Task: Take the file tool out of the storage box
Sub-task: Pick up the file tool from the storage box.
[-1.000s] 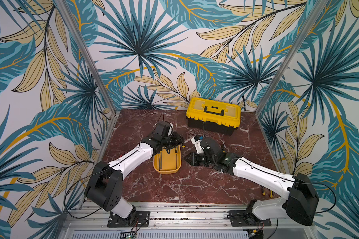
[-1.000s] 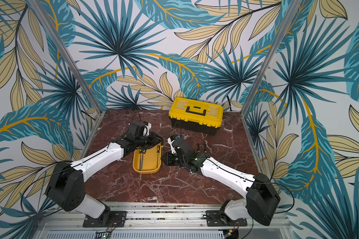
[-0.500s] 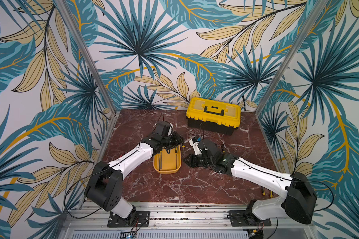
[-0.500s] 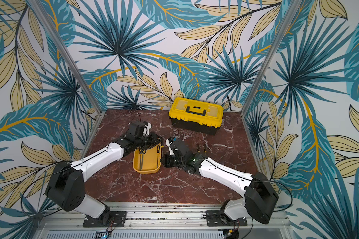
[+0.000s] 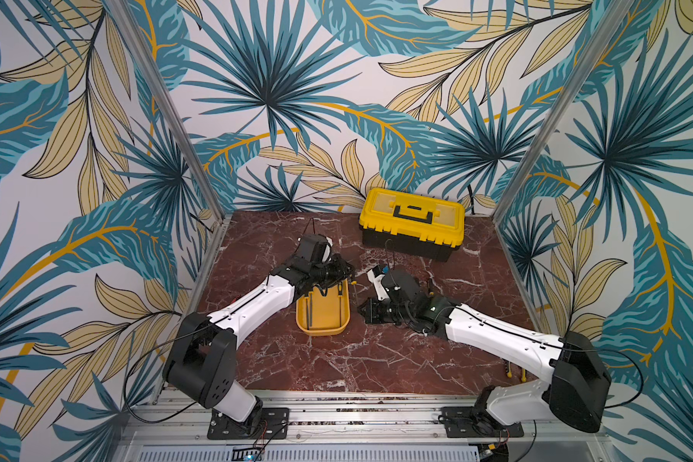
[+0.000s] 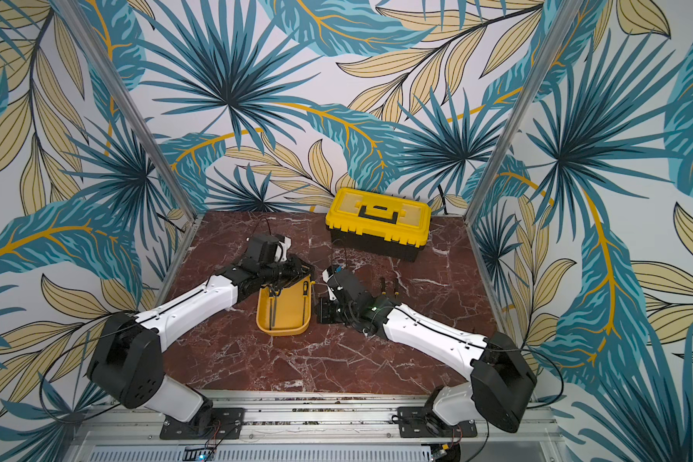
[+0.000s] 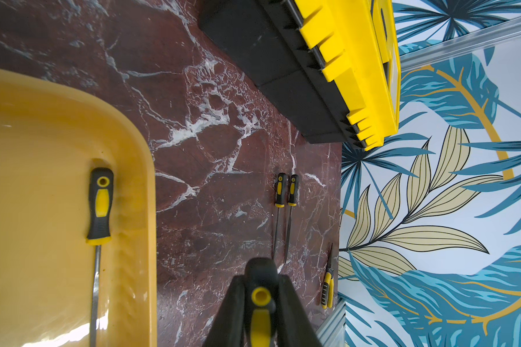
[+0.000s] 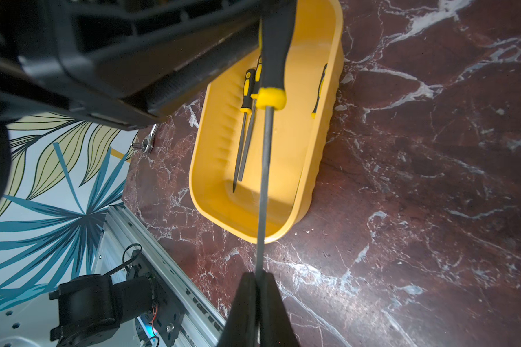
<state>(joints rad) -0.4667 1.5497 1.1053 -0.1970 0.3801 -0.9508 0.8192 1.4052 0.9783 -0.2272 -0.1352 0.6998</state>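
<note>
Sharing one file tool (image 8: 265, 168), both arms grip it at once: the left end effector (image 7: 260, 288) is clenched on the black-and-yellow handle, and the right end effector (image 8: 257, 282) is pinched on the bare steel shank near its tip. This double hold reads as a handover, so the file never drops. The file hangs in the air, lifted clear of the storage box (image 8: 220, 207), where three more files (image 8: 243, 132) lie. A pair of files (image 7: 280, 192) rests side by side on the surface (image 8: 433, 180), probably marking where this one goes.
</note>
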